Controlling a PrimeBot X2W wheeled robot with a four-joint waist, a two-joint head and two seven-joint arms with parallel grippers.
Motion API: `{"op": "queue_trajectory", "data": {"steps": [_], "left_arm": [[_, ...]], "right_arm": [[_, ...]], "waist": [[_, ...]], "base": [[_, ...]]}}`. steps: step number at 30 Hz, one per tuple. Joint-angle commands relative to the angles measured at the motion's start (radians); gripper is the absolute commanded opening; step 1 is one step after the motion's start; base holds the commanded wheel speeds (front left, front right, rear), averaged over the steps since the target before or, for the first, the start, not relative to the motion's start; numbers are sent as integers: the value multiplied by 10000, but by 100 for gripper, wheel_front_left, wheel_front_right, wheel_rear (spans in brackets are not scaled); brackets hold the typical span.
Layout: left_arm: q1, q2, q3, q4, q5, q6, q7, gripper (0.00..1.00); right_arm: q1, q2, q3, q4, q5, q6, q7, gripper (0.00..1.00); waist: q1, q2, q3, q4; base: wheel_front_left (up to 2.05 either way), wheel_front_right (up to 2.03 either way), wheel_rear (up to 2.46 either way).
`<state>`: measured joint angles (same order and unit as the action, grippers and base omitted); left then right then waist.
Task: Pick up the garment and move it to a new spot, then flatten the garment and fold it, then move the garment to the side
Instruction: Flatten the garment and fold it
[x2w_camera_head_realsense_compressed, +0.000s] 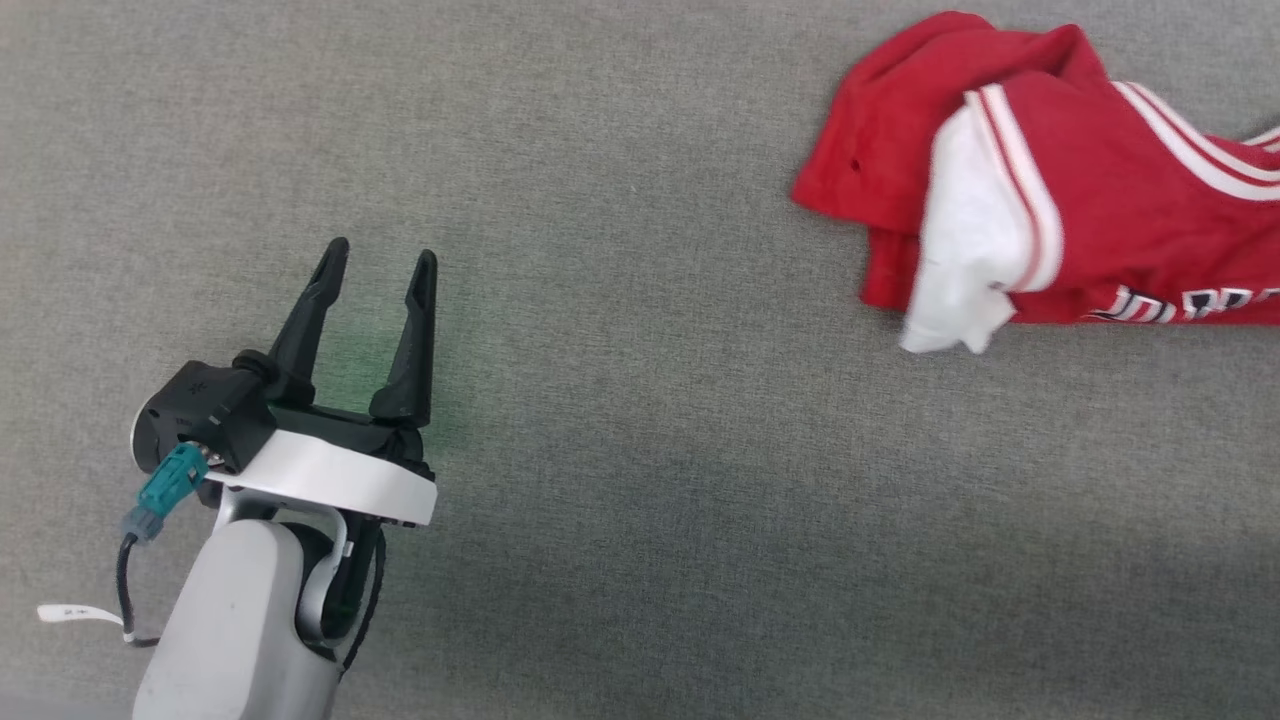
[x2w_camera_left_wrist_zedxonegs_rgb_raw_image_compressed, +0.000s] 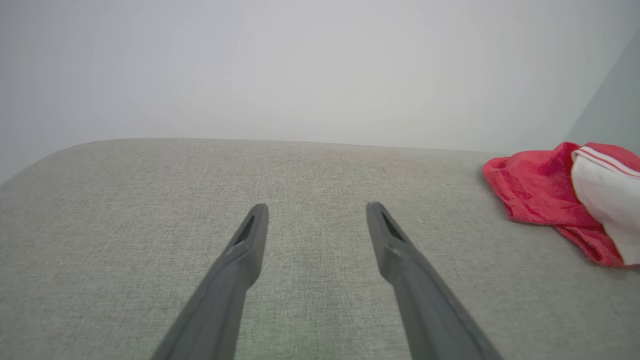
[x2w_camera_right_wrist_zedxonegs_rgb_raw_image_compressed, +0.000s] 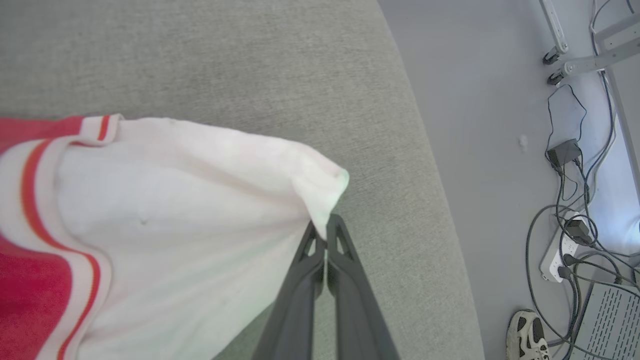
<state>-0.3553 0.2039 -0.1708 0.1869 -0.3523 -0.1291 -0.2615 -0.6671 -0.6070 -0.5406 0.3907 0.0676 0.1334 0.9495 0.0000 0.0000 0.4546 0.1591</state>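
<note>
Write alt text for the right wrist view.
The right gripper, fingers shut, pinches the white sleeve end of the red garment over a grey fabric surface. Cables and a shoe sit on the floor at right.

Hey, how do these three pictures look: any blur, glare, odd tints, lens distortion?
Head view: a green tint on the grey surface by the left gripper, a darker band below, the white sleeve tip of the garment smeared. Left wrist view: the wide lens bows the surface's far edge; background washed out. Right wrist view: white fabric looks soft and overbright near the right gripper.
</note>
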Motion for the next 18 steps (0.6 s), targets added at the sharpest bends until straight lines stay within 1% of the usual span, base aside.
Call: {"op": "queue_trajectory", "data": {"steps": [1,4,5,9,10,11,15,18], "left_arm": [[-105,86,-13,-30,-39,-23,-50,100],[-172,144,-77,-55,-45,-23,-50,100],[-204,205,-122,-51,-53,-23,-50,100],[-363,339,-200,-67,-24,-23,-50,100],[-383,386,-229,-68,-23,-23,-51,100],[-407,443,-288,-56,-39,-23,-50,100],[-701,854,-596,21,-88,-23,-50,100],[-1010,1330,-959,112,-178,-23,-50,100]], "right_arm": [[93,7,-275,-90,-135,-46,-63,0],[289,102,-878,-407,-513,-46,-205,0],[362,343,-1023,-506,-531,-37,-199,0],[230,744,-1309,-803,-585,-29,-485,0],[225,818,-1328,-840,-617,-28,-640,47],[202,899,-1357,-877,-618,-28,-804,100],[231,1080,-1374,-1133,-441,-28,-1626,100],[339,1145,-1195,-1446,-105,-28,-2541,100]], "waist": [[0,0,22,-21],[0,0,63,-63],[0,0,76,-113],[0,0,107,-267],[0,0,106,-305],[0,0,96,-346],[0,0,-7,-554],[0,0,-162,-770]], "base": [[0,0,0],[0,0,0],[0,0,0],[0,0,0],[0,0,0],[0,0,0],[0,0,0],[0,0,0]]}}
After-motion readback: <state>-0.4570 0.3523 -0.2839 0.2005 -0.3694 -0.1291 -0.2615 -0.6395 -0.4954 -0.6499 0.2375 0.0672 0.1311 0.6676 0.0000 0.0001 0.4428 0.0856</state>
